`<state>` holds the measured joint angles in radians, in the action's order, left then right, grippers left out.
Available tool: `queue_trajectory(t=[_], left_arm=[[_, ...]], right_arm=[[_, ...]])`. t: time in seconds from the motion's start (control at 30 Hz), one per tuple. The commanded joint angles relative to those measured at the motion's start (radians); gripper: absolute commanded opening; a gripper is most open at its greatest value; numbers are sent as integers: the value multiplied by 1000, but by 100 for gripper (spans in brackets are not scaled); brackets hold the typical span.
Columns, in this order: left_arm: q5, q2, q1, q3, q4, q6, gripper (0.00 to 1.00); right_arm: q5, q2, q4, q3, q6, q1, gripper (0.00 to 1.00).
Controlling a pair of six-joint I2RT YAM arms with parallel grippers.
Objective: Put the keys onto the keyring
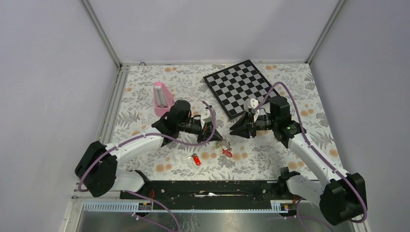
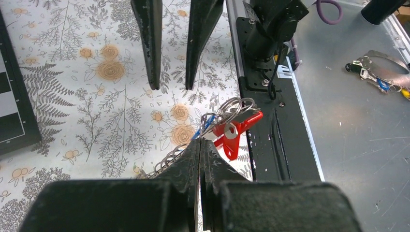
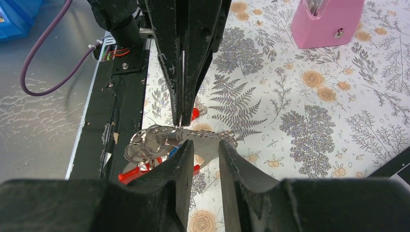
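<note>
Key bunch: a toothed metal key (image 3: 205,137) with wire rings (image 3: 145,145) and a red tag (image 2: 232,133) was held well above the tabletop (image 1: 270,154), between both pincers.
Long axis: the blade lay crosswise to the right fingers, with the rings toward the arm bases.
Left pincer (image 2: 200,142): clamped on the bunch near the rings.
Right pincer (image 3: 204,147): narrowly parted and holding nothing, with the blade just ahead of its tips.
Nearer arm: the right one, for the free blade end.
Loose key (image 1: 195,158): lay on the tabletop, red-tagged, toward the left arm.
Keyring: visible by the red tag.
</note>
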<state>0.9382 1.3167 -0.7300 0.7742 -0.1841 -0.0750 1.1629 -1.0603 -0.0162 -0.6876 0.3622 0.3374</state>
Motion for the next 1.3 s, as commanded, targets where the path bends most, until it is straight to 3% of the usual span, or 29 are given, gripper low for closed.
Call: queue_trajectory(t=[0.0, 0.5, 0.7, 1.03, 1.27], left_arm=[[-53, 1, 7, 23, -77, 46, 0], [-252, 52, 87, 199, 17, 185, 0], [-278, 53, 148, 254, 34, 257, 0], [-370, 14, 267, 369, 209, 149, 0], [-434, 14, 329, 423, 287, 111, 0]], right_arm=[[7, 14, 58, -61, 22, -6, 33], [-80, 9, 457, -299, 242, 27, 34], [-125, -25, 425, -257, 229, 119, 32], [-200, -152, 317, -199, 275, 301, 34], [-328, -328, 175, -177, 302, 483, 33]])
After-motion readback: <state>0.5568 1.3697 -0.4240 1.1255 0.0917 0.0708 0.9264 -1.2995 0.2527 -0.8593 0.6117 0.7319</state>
